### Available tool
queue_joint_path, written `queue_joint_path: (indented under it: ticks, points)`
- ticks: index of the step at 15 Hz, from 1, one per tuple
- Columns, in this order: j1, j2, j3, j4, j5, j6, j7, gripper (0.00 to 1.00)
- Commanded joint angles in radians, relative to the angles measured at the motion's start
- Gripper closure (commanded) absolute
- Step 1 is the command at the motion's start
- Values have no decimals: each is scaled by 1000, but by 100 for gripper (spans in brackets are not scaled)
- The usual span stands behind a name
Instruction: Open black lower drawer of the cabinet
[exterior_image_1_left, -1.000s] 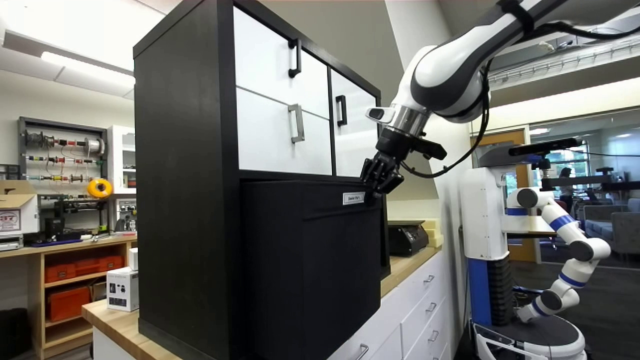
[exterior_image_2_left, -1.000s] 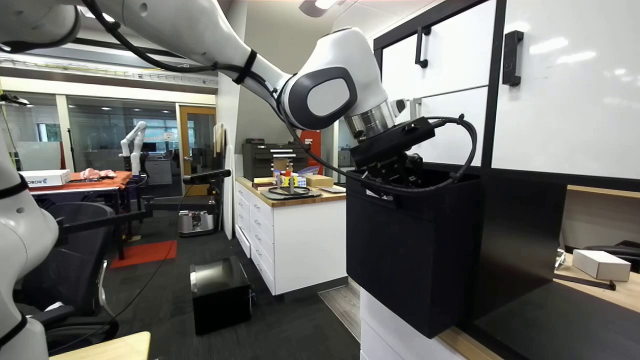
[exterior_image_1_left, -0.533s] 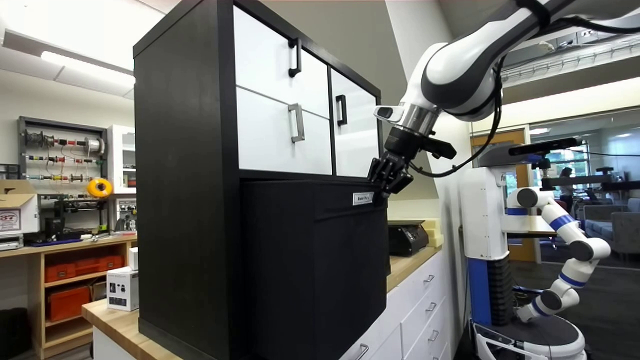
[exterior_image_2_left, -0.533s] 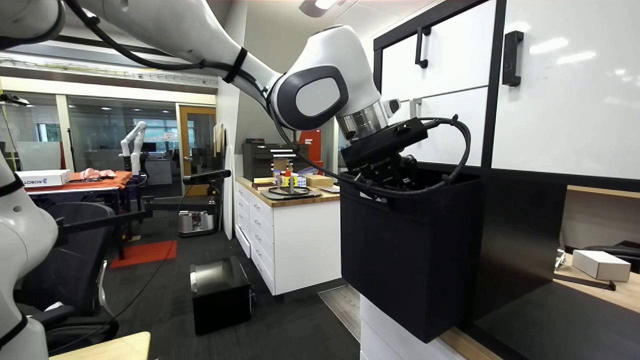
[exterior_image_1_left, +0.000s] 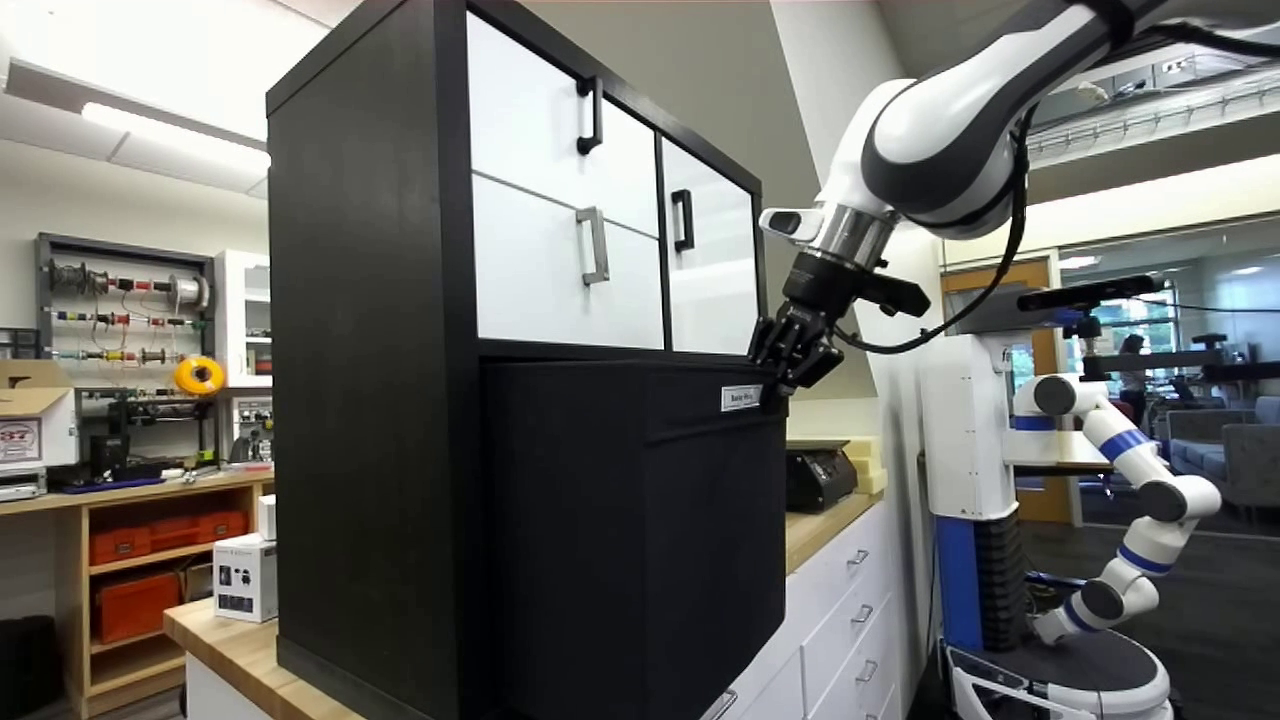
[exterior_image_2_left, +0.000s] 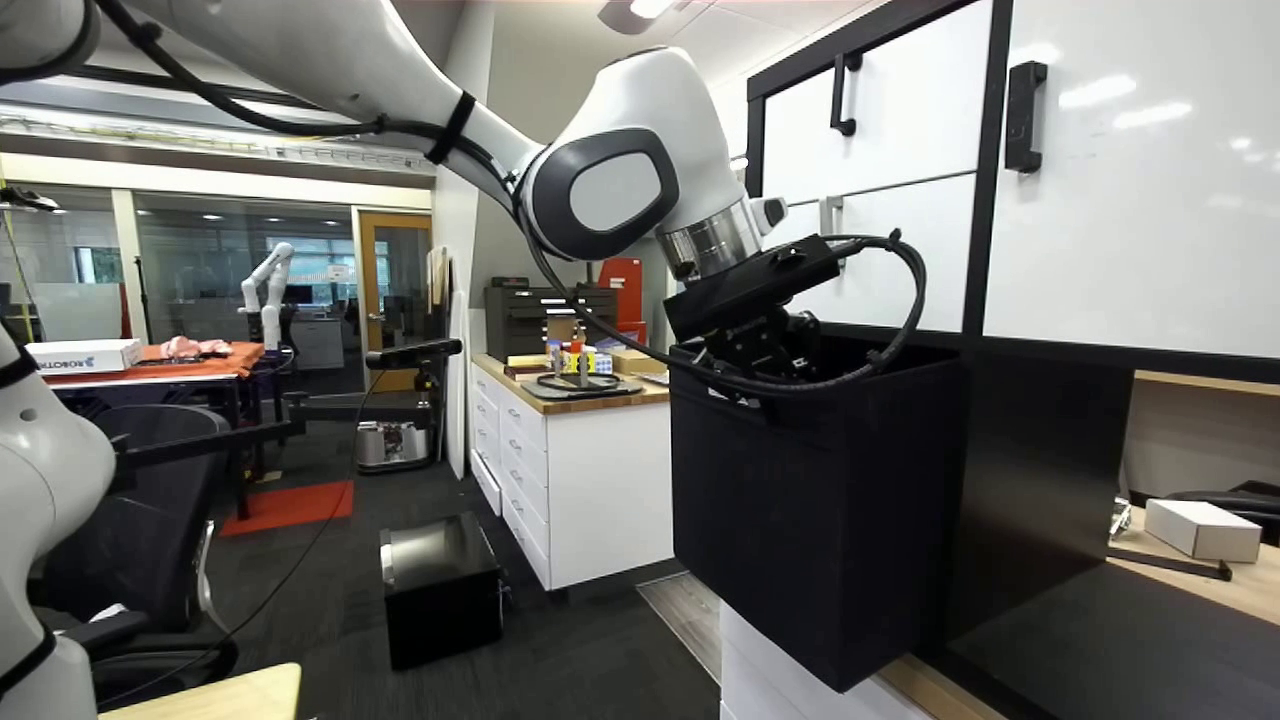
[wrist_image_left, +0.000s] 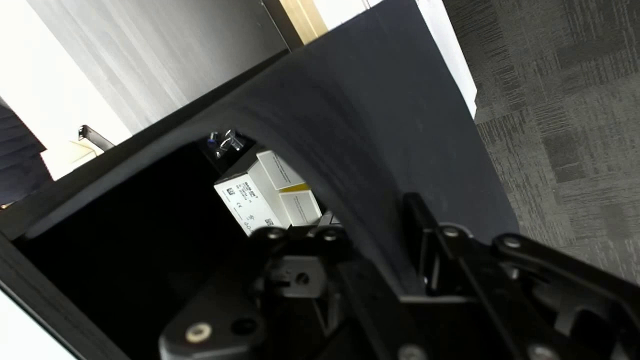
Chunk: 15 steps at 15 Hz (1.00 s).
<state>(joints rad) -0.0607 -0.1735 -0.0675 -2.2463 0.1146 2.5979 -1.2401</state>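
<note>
The black lower drawer (exterior_image_1_left: 715, 540) stands partly out of the black cabinet (exterior_image_1_left: 360, 350); it also shows out in an exterior view (exterior_image_2_left: 755, 520). Its pale label holder (exterior_image_1_left: 741, 397) sits near the top edge of the front. My gripper (exterior_image_1_left: 776, 385) is at that top edge, beside the label, tilted down. In the wrist view my gripper (wrist_image_left: 387, 225) straddles the front wall (wrist_image_left: 425, 130), pinched on it, one finger outside and one inside. The inner fingertip is hidden behind the wall. The rim bows outward at the fingers.
White boxes (wrist_image_left: 250, 195) lie inside the drawer. White fronts (exterior_image_1_left: 560, 265) with handles sit above it. White counter units (exterior_image_1_left: 850, 590) stand below, with a black device (exterior_image_1_left: 818, 475) on top. Another robot (exterior_image_1_left: 975, 430) stands behind. A black box (exterior_image_2_left: 440, 590) is on the floor.
My gripper and the drawer front have moved together away from the cabinet, rightward in an exterior view and leftward in the opposite-facing exterior view. The drawer is further out.
</note>
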Motion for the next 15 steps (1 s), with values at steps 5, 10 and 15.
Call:
queue_joint_path:
  ticks: [5,10,15]
  points:
    - [-4,-110,-30,-126,-76,-25,50,95]
    - [-1,-124,-27,-139,-110,-24,55,95]
    - [-1,-142,-30,-157,-120,-28,55,95]
